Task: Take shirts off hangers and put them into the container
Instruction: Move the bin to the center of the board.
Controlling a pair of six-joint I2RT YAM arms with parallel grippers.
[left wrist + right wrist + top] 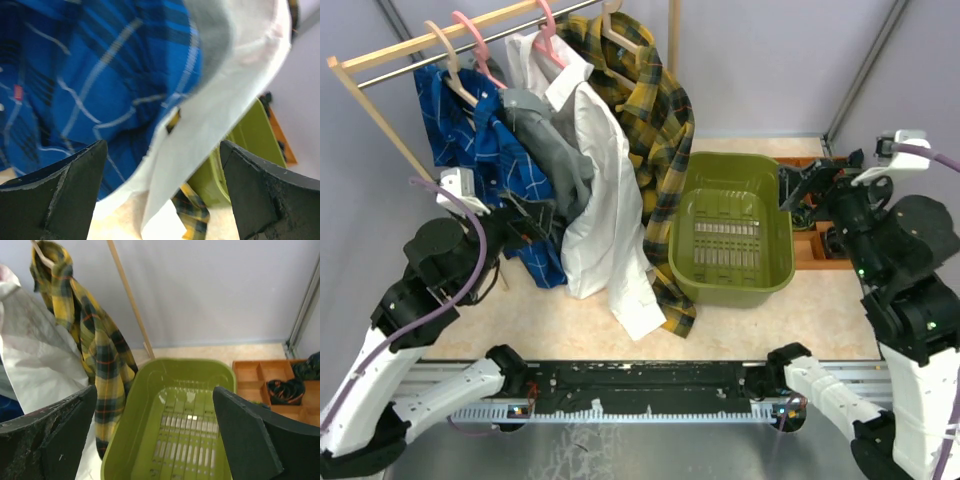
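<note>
- Wooden rack (400,43) with a metal rod stands at the far left; all four shirts hang from it, bunched close together
- Pink hangers (550,35) and pale wood-coloured hangers (450,65) hook over the rod, shirts still on them
- Blue checked shirt (470,140) is leftmost
- Grey shirt (555,150) is just right of it, partly tucked under the white one
- White shirt (605,210) hangs nearest of the bunch, its tail lying on the table (520,325)
- Yellow-and-black plaid shirt (655,130) is rightmost; its lower part drops against the left wall of the basin and its hem rests on the table
- Olive-green basin (730,292) sits on the table just right of the shirts, about mid-scene, slotted bottom showing
- Orange compartment tray (815,250) lies just right of the basin, partly behind the right arm; a dark coiled item (285,390) sits in one compartment
- Left gripper (162,145) is at the left, low against the hanging clothes, fingers spread wide; blue check and the white shirt's edge fill the space ahead of it, nothing pinched; cannot tell whether the cloth touches the fingers
- Right gripper (154,390) hovers by the basin's right side, fingers spread wide, facing left over the basin towards the plaid shirt, gripping nothing
</note>
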